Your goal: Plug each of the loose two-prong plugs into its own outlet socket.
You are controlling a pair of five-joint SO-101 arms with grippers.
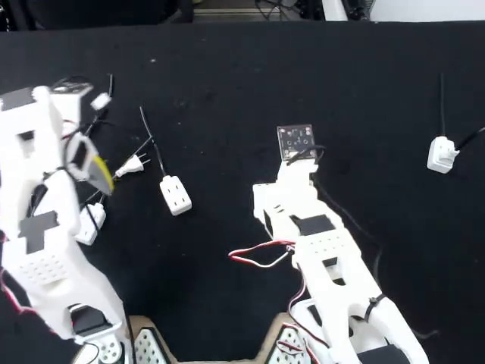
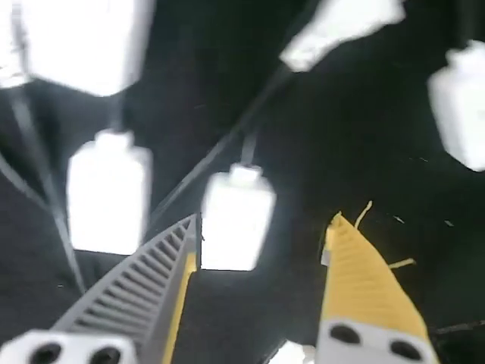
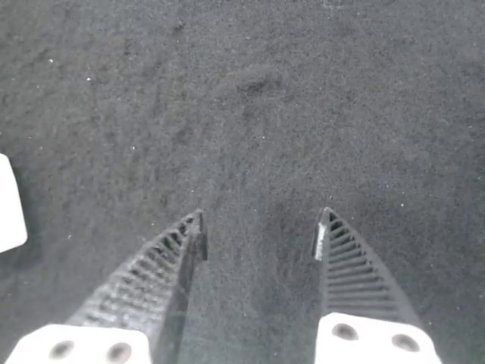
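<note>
A white outlet socket (image 1: pixel 175 194) lies on the black cloth left of centre. A small two-prong plug (image 1: pixel 130 165) on a black cord lies just left of it. More white plug pieces (image 1: pixel 100 100) sit by the left arm (image 1: pixel 89 224). Another white plug (image 1: pixel 439 154) lies at the far right. My left gripper (image 2: pixel 265 221) is open above this cluster, and a white plug body (image 2: pixel 236 220) lies just inside its grey finger (image 2: pixel 151 280). Its yellow finger (image 1: pixel 101 173) shows from above. My right gripper (image 3: pixel 262 214) is open over bare cloth, holding nothing.
Black cords (image 1: pixel 155 148) run between the plugs at the left. The right arm's wrist board (image 1: pixel 297 142) sits mid-table, with red and white wires (image 1: pixel 258 254) trailing behind it. A white piece (image 3: pixel 7 205) lies at the edge of the right wrist view.
</note>
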